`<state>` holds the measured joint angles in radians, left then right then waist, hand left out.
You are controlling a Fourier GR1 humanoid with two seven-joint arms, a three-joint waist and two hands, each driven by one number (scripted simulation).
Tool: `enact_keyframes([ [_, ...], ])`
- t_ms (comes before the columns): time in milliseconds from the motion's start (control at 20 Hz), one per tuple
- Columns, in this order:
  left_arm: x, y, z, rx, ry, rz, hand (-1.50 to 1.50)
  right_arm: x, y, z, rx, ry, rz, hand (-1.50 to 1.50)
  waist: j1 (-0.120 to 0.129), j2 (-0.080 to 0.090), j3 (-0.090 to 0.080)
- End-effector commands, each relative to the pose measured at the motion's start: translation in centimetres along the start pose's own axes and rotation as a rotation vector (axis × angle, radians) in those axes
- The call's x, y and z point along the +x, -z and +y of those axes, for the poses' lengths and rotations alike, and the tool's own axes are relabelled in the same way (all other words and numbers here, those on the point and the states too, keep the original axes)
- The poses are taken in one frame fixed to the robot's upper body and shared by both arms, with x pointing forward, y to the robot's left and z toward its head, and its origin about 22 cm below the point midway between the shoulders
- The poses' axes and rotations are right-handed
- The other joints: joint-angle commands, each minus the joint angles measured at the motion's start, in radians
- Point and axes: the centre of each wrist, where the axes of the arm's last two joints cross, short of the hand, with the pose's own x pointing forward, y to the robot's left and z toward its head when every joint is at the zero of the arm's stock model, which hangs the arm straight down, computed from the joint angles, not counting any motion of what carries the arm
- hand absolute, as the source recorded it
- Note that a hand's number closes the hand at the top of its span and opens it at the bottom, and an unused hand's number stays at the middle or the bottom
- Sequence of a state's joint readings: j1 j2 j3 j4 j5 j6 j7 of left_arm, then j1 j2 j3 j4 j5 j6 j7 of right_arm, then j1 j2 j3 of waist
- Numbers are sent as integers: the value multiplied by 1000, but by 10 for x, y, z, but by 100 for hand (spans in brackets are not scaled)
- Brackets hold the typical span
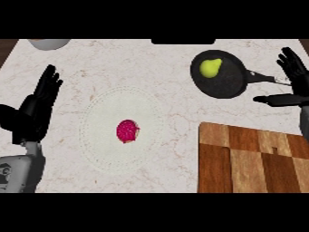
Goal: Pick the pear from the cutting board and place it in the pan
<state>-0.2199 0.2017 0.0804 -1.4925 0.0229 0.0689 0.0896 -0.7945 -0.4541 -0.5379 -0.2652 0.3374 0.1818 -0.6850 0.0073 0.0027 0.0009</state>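
Black left hand and right hand cap 2 grey forearms.

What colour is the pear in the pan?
The pear is yellow-green; head view shows it best.

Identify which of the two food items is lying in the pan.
The yellow-green pear, lying in the black pan at upper right. The other, a round pink item, sits on the white plate at the counter's middle.
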Motion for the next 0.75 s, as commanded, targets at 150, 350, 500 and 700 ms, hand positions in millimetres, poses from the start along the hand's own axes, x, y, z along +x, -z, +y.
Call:
enact_keyframes([
  [150,-15,5,8,41,13,32,0,-5,-35,-51,70,54,-74,-150,-29,-10,-3],
  [350,-16,-4,7,35,9,13,0,-4,-58,-54,60,34,-52,-150,-40,-15,-4],
  [500,-14,-2,2,36,-1,40,0,0,-80,-65,103,39,-26,-150,-46,-15,-4],
  [700,-1,-5,17,29,2,9,0,33,-88,-58,100,-34,-37,-150,-27,-10,-3],
])
